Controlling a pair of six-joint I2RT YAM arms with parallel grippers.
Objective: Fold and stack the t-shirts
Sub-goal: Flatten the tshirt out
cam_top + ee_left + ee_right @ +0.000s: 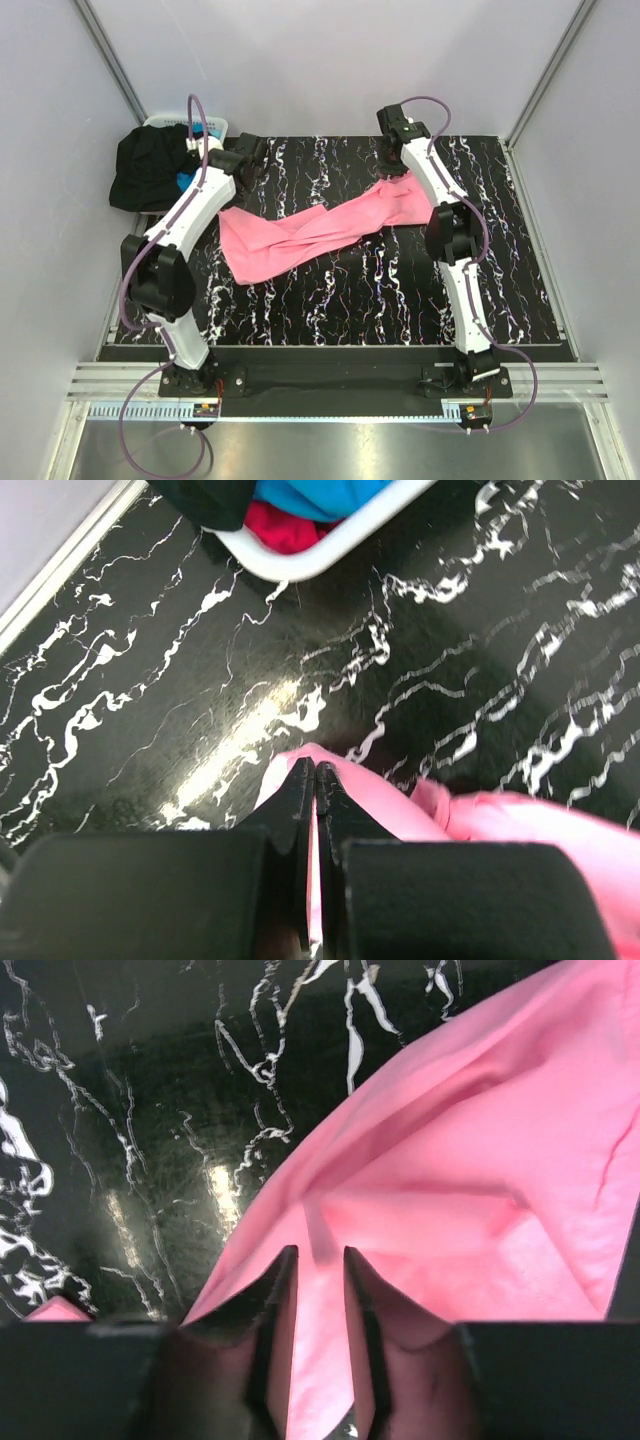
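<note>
On the near side of the pink shirt you have bare table to pass over, and more to its right. Beyond its left end, the basket and the black shirt draped over it block the corner. The left arm runs beside the shirt's left end, and the right arm reaches over its right end.

Pink t-shirt stretched in twisted band across black marbled table, slanting from near left to far right. My right gripper at its far right end, cloth bunched there. My left gripper over its left corner, fingers hidden from me under wrist. Black t-shirt draped over white basket at far left corner, scrap of blue cloth showing.
</note>
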